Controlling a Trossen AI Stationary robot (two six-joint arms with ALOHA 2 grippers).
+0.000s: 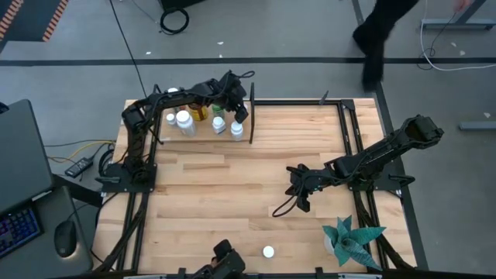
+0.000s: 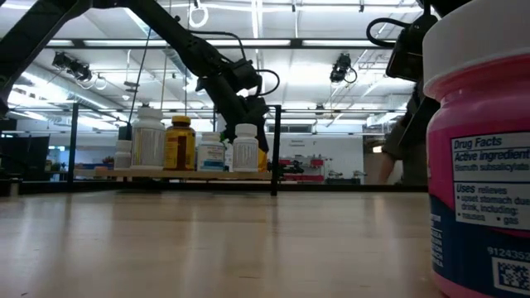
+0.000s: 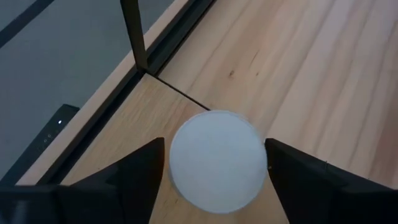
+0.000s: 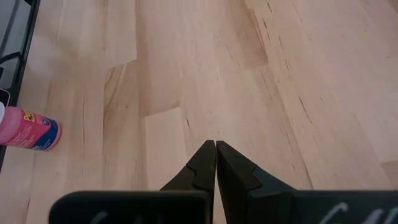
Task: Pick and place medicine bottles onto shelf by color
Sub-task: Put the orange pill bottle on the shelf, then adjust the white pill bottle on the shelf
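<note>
left tool (image 3: 214, 163) straddles white-capped bottle (image 3: 217, 160) on shelf (image 3: 149, 102).

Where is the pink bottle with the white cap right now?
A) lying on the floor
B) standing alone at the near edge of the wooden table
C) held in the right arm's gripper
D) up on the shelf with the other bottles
B: the pink bottle with the white cap stands alone on the table, away from the shelf; the right gripper is shut on nothing.
</note>
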